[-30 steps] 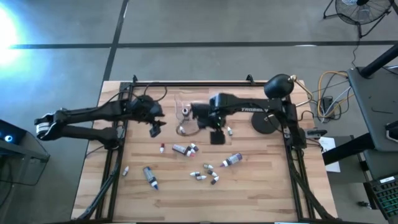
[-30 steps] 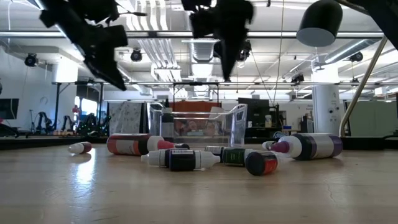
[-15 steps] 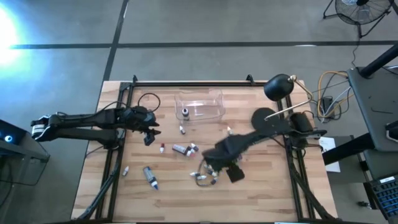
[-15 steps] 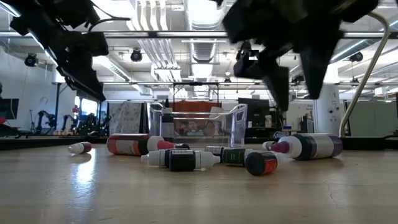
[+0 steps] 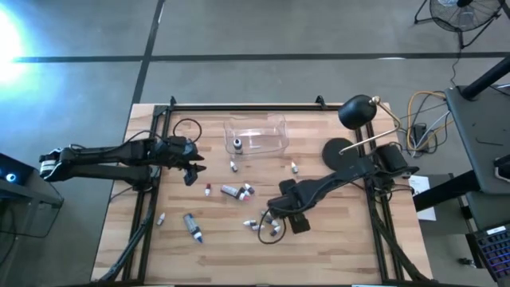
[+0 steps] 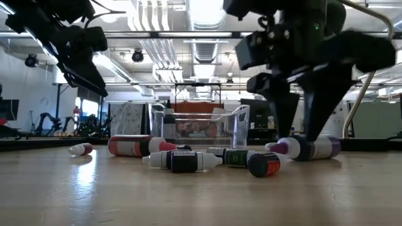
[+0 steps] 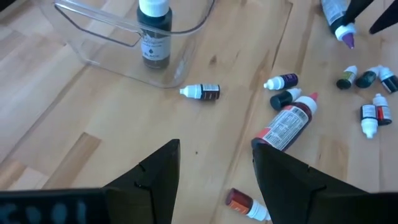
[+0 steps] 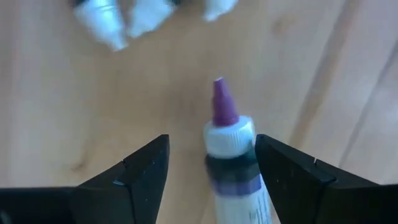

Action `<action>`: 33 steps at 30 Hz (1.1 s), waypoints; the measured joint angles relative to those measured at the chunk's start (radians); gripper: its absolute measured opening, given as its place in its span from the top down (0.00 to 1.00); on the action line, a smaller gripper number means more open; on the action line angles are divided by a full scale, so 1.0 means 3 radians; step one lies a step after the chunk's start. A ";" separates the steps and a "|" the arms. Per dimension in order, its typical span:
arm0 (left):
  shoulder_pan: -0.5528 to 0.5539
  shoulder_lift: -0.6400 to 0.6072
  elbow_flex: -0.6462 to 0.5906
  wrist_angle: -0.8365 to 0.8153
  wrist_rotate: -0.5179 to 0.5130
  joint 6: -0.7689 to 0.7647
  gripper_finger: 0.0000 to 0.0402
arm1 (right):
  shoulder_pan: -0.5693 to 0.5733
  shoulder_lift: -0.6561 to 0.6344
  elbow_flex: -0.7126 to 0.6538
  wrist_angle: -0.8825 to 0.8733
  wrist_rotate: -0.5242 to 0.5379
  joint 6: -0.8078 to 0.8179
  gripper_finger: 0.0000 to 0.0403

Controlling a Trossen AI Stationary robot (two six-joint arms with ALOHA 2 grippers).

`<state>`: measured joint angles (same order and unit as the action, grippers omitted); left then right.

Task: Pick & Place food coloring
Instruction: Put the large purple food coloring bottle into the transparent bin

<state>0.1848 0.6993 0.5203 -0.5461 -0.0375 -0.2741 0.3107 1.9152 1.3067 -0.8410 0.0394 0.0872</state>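
Note:
Small food coloring bottles and tubes lie scattered on the wooden table [image 5: 335, 247]. A purple-tipped bottle [image 8: 229, 146] lies on its side, also in the low view [image 6: 314, 148]. My right gripper [image 8: 211, 152] is open and low over it [image 5: 276, 215], one finger on each side of its cap end [image 6: 300, 139]. One white-capped bottle [image 5: 237, 145] stands inside the clear box [image 5: 271, 135]. My left gripper [image 5: 190, 173] hangs open above the table's left part [image 7: 214, 158], with a red-capped tube [image 7: 287, 123] and small bottles ahead of it.
A cluster of tiny bottles [image 5: 269, 227] lies just near of the right gripper. A grey tube [image 5: 192, 226] and small bottles sit toward the near left. A black lamp [image 5: 356, 112] and its round base [image 5: 341, 153] stand at the far right, and a cable loop [image 5: 187, 127] at the far left.
My right gripper has swung from beside the clear box toward the near edge, then dropped down around the purple-tipped bottle, still open. My left gripper has drifted a little toward the left and near edges. The bottles have stayed where they were.

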 joint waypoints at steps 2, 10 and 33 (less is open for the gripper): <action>0.0000 -0.0002 -0.0003 -0.0006 -0.0011 -0.0034 0.56 | 0.0001 0.0060 0.0035 -0.0031 0.0125 0.0052 0.43; 0.0000 0.0000 -0.0004 -0.0001 -0.0089 -0.0071 0.56 | -0.0011 0.0084 -0.0033 0.0013 0.0147 -0.0184 0.44; 0.0000 0.0002 -0.0006 0.0000 -0.0257 -0.0129 0.56 | -0.0618 -0.0360 0.0074 0.0552 0.1054 0.1067 0.71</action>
<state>0.1848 0.6998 0.5186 -0.5461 -0.1146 -0.3129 0.1255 1.8071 1.3288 -0.6753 0.3558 0.4072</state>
